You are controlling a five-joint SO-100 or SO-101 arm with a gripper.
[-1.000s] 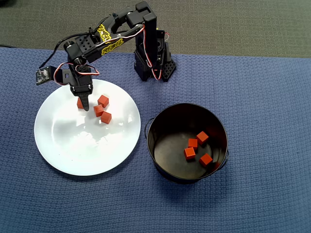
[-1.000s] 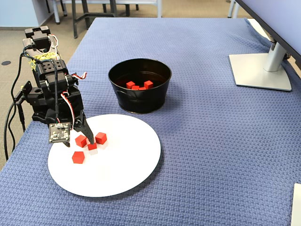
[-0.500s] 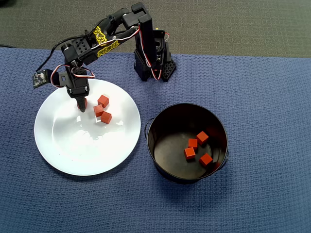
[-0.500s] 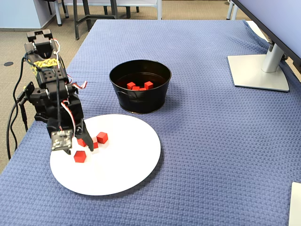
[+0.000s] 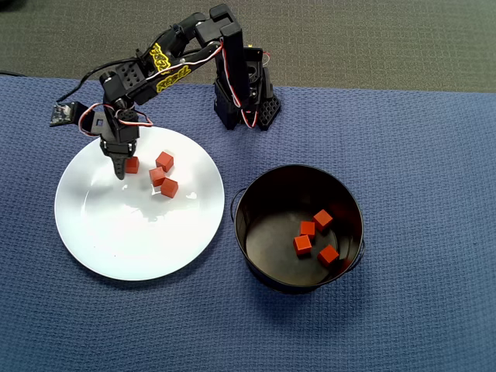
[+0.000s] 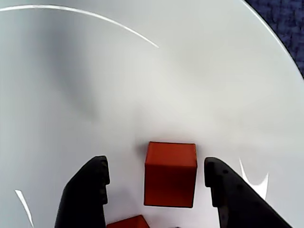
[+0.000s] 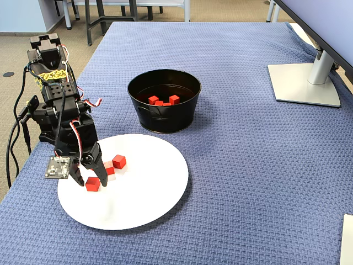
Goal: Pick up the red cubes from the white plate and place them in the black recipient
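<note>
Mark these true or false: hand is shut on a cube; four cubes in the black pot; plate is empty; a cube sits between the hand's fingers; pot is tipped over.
1. The hand is shut on a cube. False: it is open, with gaps on both sides of the red cube.
2. Four red cubes lie in the black pot. True.
3. The white plate is empty. False: four cubes lie on it in the overhead view.
4. A cube sits between the hand's fingers. True.
5. The pot is tipped over. False: it stands upright.
</note>
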